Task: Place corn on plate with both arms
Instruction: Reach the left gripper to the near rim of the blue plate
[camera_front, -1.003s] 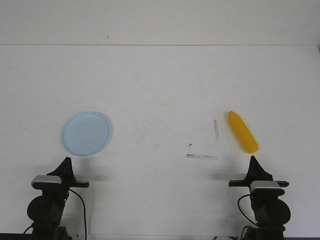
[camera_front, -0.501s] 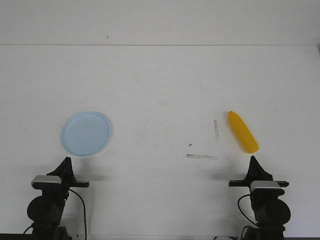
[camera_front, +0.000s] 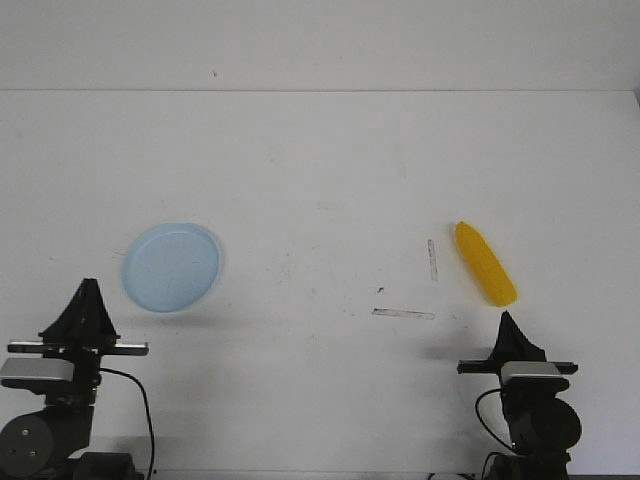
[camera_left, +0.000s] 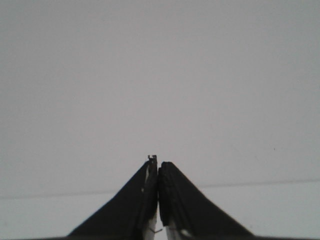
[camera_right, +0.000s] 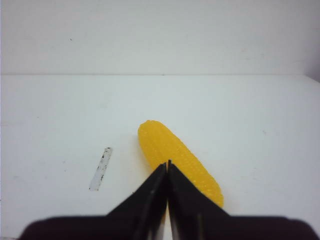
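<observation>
My left gripper (camera_front: 87, 284), jaws pressed together and empty, has swung outward and now sits just beside the plate (camera_front: 171, 266), while my right gripper (camera_front: 507, 316), likewise closed, stays just in front of the corn (camera_front: 485, 263).

A white table (camera_front: 320, 180) fills the scene, meeting a pale wall (camera_front: 320, 40) at the back. Two short grey tape strips lie on it, one upright (camera_front: 432, 259), one lying crosswise (camera_front: 403, 314) nearer the front
</observation>
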